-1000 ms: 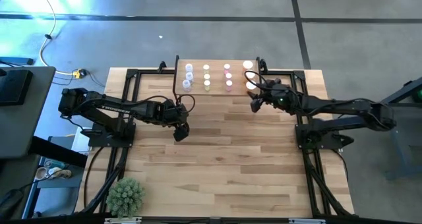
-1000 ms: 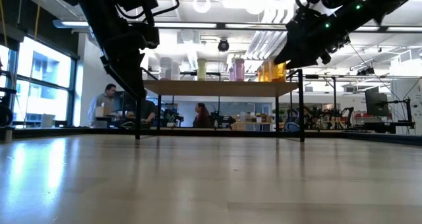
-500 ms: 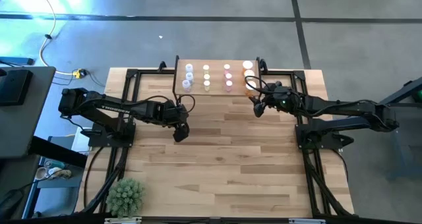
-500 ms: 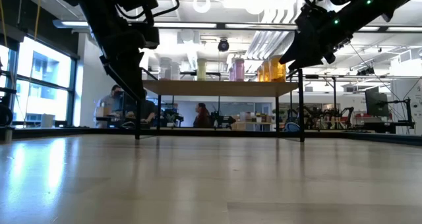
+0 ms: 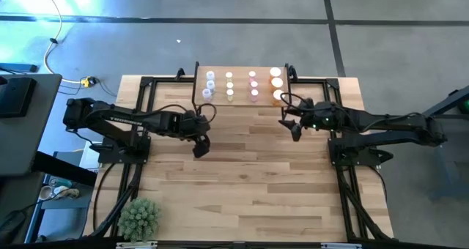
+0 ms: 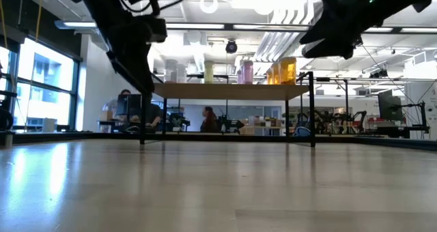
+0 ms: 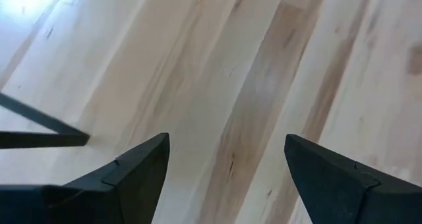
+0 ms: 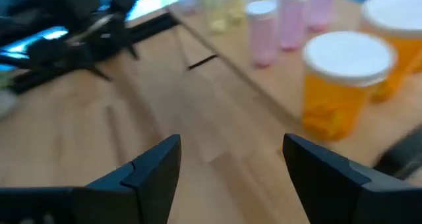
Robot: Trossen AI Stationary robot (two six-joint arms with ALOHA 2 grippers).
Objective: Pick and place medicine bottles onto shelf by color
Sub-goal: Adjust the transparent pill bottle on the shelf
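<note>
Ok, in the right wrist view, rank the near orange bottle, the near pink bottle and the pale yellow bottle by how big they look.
1. Near orange bottle, largest.
2. Near pink bottle.
3. Pale yellow bottle, smallest, though it stands farther from the camera, so this is partly distance.

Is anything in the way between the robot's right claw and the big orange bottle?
Nothing visible. The right gripper is open and empty, and only bare shelf lies between it and the nearest orange bottle.

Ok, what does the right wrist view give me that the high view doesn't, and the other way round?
Only the right wrist view shows the bottles side-on: tint, height, and the right gripper open and empty. Only the high view shows the full layout: columns of caps on the shelf, the plant, and the left gripper over bare table. Both show the orange bottle at the shelf's right end.
</note>
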